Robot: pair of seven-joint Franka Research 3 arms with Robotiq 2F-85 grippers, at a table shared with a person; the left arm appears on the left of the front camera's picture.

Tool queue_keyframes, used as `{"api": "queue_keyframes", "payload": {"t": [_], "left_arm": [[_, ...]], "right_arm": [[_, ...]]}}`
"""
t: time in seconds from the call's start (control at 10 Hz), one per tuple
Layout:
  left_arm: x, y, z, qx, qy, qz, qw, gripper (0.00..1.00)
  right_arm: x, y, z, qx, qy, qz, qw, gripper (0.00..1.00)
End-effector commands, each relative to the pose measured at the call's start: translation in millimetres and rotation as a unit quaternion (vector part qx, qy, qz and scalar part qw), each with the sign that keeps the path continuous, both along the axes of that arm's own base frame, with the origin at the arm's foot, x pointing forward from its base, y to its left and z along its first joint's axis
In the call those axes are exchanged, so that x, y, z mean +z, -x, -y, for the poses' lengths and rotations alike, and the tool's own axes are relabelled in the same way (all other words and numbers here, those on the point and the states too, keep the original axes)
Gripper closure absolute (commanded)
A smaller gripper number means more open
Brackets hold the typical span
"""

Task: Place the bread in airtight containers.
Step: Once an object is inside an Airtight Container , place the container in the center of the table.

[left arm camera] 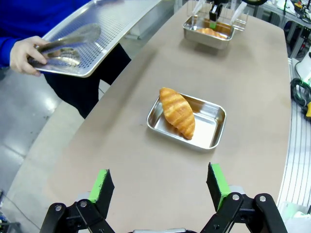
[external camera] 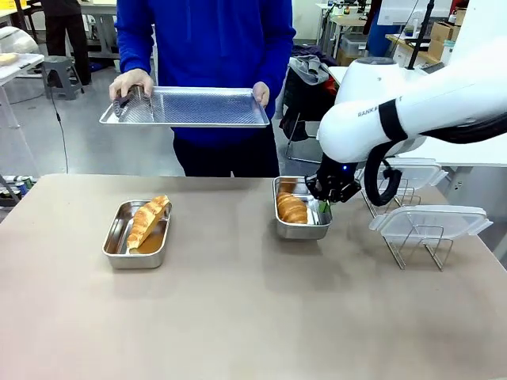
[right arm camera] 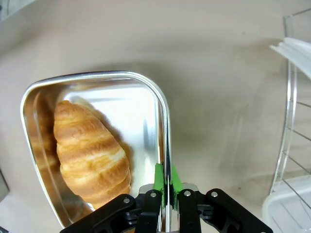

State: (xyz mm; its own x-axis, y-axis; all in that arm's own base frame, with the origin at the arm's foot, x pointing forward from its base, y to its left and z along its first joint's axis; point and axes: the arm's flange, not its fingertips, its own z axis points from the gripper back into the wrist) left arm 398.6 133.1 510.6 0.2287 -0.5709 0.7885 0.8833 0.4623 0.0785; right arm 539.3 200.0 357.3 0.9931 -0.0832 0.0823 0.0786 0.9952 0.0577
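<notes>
Front: faces person (external camera: 204,47) across table (external camera: 238,317). Left wrist: high, oblique, shares both containers (left arm camera: 212,121). Right wrist: close overhead.
</notes>
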Motion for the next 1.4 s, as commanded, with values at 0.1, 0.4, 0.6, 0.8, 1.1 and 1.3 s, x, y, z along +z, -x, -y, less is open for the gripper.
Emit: {"api": "queue_keyframes", "payload": {"t": [0.1, 0.4, 0.6, 0.8, 1.1, 1.3], "left_arm": [[1.4, -0.4, -1.0, -0.005, 0.003, 0.002, 1.0, 0.0], [1.4, -0.4, -1.0, -0.005, 0.003, 0.002, 1.0, 0.0], [1.4, -0.4, -1.0, -0.005, 0.003, 0.002, 1.0, 0.0], [1.4, -0.4, -1.0, -0.005, 0.003, 0.002, 1.0, 0.0], [1.4, -0.4, -1.0, -0.005, 0.003, 0.002, 1.0, 0.0], [1.4, -0.4, -1.0, -0.005, 0.003, 0.002, 1.0, 0.0]], "right_arm": [[-5.1, -6.3, -12.0, -0.006, 0.005, 0.013, 1.0, 0.95], [-20.8, -4.6, -14.0, -0.007, 0.009, 0.008, 1.0, 0.95], [-26.4, -3.5, -14.4, -0.006, 0.011, 0.007, 1.0, 0.95], [-29.5, -1.4, -14.0, -0.006, 0.014, 0.005, 1.0, 0.95], [-31.2, -2.8, -12.7, -0.007, 0.032, -0.001, 0.999, 0.41], [-26.1, -0.6, -11.3, -0.004, 0.026, 0.002, 1.0, 0.0]]}}
